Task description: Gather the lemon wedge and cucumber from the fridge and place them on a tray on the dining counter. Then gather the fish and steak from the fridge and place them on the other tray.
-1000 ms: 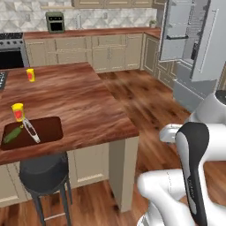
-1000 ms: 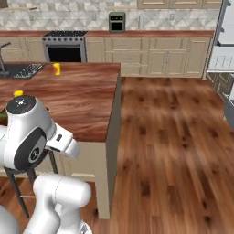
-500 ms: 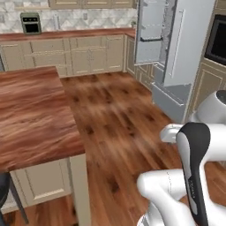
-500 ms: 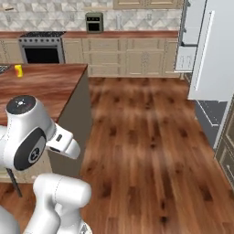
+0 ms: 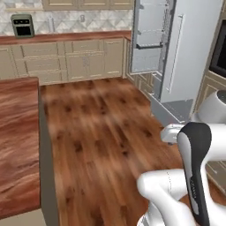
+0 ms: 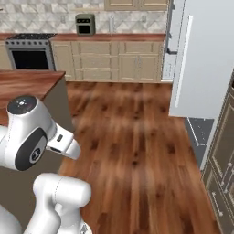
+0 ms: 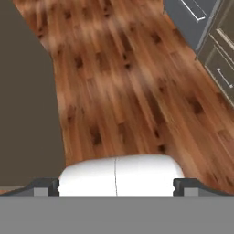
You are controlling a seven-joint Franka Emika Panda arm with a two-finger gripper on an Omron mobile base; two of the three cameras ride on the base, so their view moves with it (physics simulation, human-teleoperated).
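One fridge (image 5: 185,57), pale grey, stood with both doors swung open, beside one reddish-brown dining counter (image 5: 17,145); gripper (image 7: 116,185) gaped wide, empty, over floor.

A glossy reddish-brown plank wood floor (image 7: 132,91) spreads beneath and ahead of the claw, running on to a row of beige panelled base cabinets (image 5: 84,59) with a reddish wood worktop along the far wall. Far ahead and to the claw's left, a stainless steel range with a dark oven window (image 6: 29,55) is set into that row, and a small dark countertop appliance (image 6: 84,23) stands just right of it before a pale diamond-pattern tiled backsplash (image 5: 88,20). Dark brown panelled cabinets with slim bar handles (image 6: 224,169) line the wall to the claw's right.
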